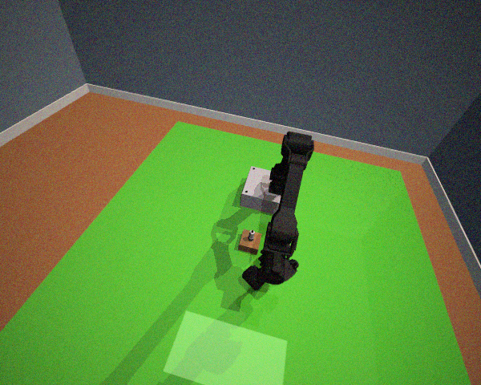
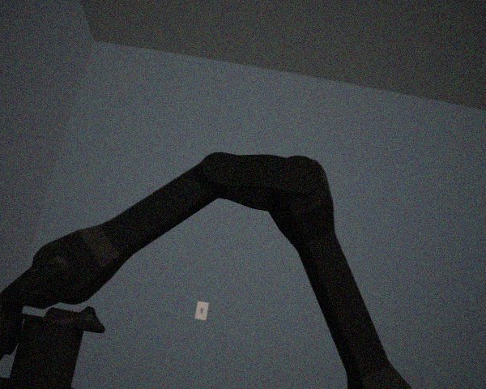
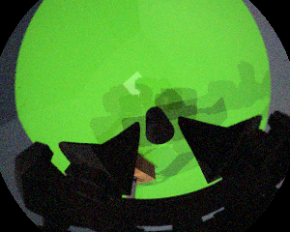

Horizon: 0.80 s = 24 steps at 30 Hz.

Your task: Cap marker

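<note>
The marker (image 1: 251, 235) stands upright in the small brown holder block (image 1: 248, 248) on the green table. My gripper (image 1: 255, 282) (image 3: 159, 123) is low over the table just in front of the block. In the wrist view the dark cap (image 3: 159, 131) stands upright between my two fingers, with a gap on each side. The fingers are open around it. The holder block (image 3: 144, 170) shows in the wrist view as a brown corner behind the left finger. In the top view the gripper hides the cap.
The arm's grey base block (image 1: 255, 191) stands behind the holder. A pale green rectangle (image 1: 226, 352) is marked near the table's front. Brown floor (image 1: 66, 157) surrounds the table. The exterior view shows only the dark arm (image 2: 256, 176) against a wall.
</note>
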Each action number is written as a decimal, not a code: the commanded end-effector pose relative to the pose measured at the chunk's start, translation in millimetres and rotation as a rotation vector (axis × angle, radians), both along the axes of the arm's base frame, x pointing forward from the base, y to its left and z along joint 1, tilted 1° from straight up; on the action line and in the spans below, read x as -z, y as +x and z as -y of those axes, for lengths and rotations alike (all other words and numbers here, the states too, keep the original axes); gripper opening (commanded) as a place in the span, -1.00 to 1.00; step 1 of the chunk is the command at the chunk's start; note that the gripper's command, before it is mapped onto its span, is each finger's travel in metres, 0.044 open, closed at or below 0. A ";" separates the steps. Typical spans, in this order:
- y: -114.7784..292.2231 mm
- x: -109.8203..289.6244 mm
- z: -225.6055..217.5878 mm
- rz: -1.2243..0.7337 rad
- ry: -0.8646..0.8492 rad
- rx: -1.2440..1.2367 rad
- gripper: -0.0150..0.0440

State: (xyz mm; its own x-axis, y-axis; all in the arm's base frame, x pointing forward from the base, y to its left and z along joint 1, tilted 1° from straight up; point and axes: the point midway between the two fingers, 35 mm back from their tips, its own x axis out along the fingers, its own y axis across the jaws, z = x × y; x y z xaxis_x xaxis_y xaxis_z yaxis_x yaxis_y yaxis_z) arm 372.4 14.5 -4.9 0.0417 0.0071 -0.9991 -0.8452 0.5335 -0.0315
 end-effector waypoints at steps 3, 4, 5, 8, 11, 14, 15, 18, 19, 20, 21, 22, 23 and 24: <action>-1.6 11.1 -0.5 -0.006 0.002 -0.004 0.36; -1.6 12.4 -0.5 -0.006 0.002 -0.004 0.36; -1.7 13.1 -0.5 -0.006 0.002 -0.004 0.36; -1.8 13.4 -0.8 -0.006 0.002 -0.004 0.18; -1.8 13.4 -0.8 -0.006 0.002 -0.004 -0.02; -1.8 13.4 -0.8 -0.006 0.002 -0.004 -0.09; -1.8 13.4 -0.8 -0.006 0.002 -0.004 -0.11; -1.7 13.4 -0.8 -0.006 0.002 -0.004 -0.18; -1.7 13.4 -0.8 -0.006 0.002 -0.004 -0.20; -1.1 13.0 -0.5 -0.003 0.002 -0.001 -0.29; 0.9 11.8 0.3 0.006 0.002 0.006 -0.38; 4.1 9.6 1.8 0.021 0.001 0.019 -0.47; 4.2 6.0 1.8 0.021 0.001 0.019 -0.49; 3.9 2.4 1.7 0.019 0.001 0.017 -0.49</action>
State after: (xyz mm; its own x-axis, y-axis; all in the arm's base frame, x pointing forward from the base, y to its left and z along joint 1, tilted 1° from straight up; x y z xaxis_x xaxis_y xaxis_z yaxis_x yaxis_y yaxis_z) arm 373.4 13.6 -15.9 0.0475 0.0072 -0.9988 -0.8415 0.5391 -0.0361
